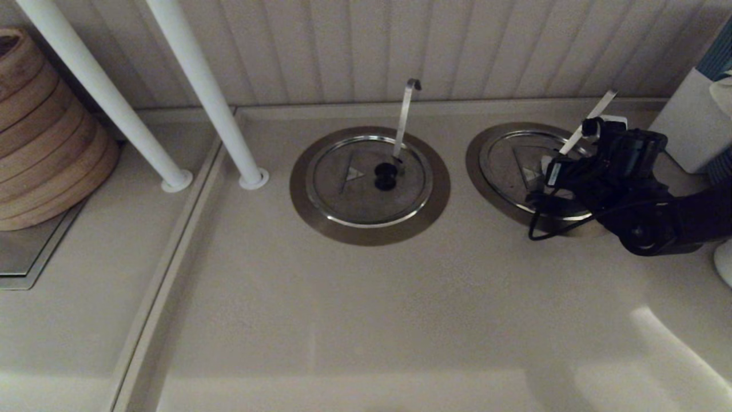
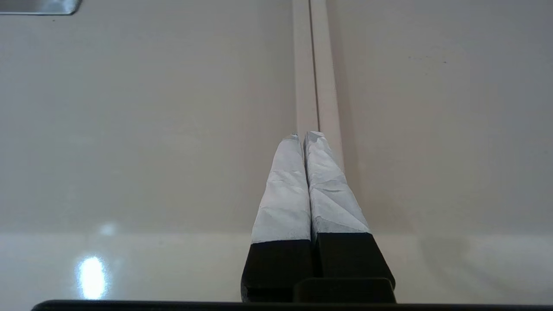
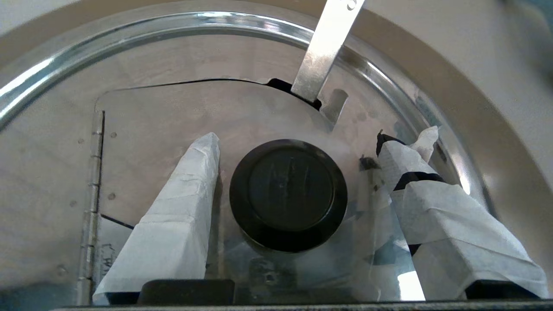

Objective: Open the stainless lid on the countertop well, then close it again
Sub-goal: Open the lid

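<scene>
The stainless lid (image 1: 514,163) lies flat on the countertop well (image 1: 486,171) at the right, seen close in the right wrist view as the lid (image 3: 164,116). My right gripper (image 1: 563,166) hovers low over it, open (image 3: 309,137). Its taped fingers (image 3: 185,203) stand on either side of the black knob (image 3: 288,194), with small gaps to it. The lid's hinge (image 3: 93,194) is left of the knob, and bluish smudges show near the rim. A flat ladle handle (image 3: 326,47) sticks out through the lid's notch. My left gripper (image 2: 304,136) is shut, over bare countertop beside a seam, outside the head view.
A similar lid (image 1: 343,194) with a curled-hook ladle handle (image 1: 405,114) sits in the middle ring. Two white poles (image 1: 209,91) rise at the back left beside stacked bamboo steamers (image 1: 40,131). A white container (image 1: 695,120) stands at the far right, against the back wall.
</scene>
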Motion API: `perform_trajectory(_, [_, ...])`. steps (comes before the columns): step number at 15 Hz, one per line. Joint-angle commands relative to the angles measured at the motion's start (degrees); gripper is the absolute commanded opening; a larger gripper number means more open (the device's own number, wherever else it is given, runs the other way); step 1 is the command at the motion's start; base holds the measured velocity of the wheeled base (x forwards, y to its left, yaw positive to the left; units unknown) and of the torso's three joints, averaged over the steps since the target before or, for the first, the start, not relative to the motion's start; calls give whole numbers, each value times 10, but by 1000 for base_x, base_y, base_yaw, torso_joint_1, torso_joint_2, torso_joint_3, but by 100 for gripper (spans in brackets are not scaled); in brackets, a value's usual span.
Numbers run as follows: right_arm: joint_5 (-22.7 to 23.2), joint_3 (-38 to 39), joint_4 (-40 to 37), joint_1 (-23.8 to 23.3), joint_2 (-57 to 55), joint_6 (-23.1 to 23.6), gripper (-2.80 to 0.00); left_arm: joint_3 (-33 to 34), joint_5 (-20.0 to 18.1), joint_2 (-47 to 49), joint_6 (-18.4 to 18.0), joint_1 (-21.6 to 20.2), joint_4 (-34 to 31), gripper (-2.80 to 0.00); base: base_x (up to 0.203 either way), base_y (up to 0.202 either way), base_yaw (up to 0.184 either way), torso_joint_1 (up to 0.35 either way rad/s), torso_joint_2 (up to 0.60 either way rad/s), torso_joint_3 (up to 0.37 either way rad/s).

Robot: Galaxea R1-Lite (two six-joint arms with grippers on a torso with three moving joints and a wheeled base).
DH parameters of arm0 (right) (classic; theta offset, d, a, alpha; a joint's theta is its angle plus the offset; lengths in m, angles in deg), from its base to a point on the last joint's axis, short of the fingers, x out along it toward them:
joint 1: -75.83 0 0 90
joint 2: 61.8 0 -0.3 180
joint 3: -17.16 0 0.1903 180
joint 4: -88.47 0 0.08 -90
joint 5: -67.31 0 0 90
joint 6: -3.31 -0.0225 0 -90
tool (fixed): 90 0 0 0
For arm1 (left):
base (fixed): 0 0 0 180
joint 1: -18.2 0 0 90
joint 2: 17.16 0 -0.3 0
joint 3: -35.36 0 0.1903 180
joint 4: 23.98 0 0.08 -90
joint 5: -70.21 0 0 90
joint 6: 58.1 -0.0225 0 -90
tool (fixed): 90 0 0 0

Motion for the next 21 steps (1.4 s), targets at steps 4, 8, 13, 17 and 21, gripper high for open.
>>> perform_trajectory(4, [-1,-8,2,11,10,-11,0,0,0,0,0,0,0,-280,0,0,0,0,0,0])
perform_trajectory(8, [-2,-7,2,21,26,-12,0,0,0,0,0,0,1,-280,0,0,0,0,0,0])
perform_trajectory(13, [-1,-4,0,37,29,-30,0,0,0,0,0,0,0,-280,0,0,0,0,0,0])
perform_trajectory(17, [-2,-7,0,33,22,-29,0,0,0,0,0,0,0,-280,0,0,0,0,0,0])
perform_trajectory(21, [-1,-16,0,13,17,-29,0,0,0,0,0,0,1,-280,0,0,0,0,0,0])
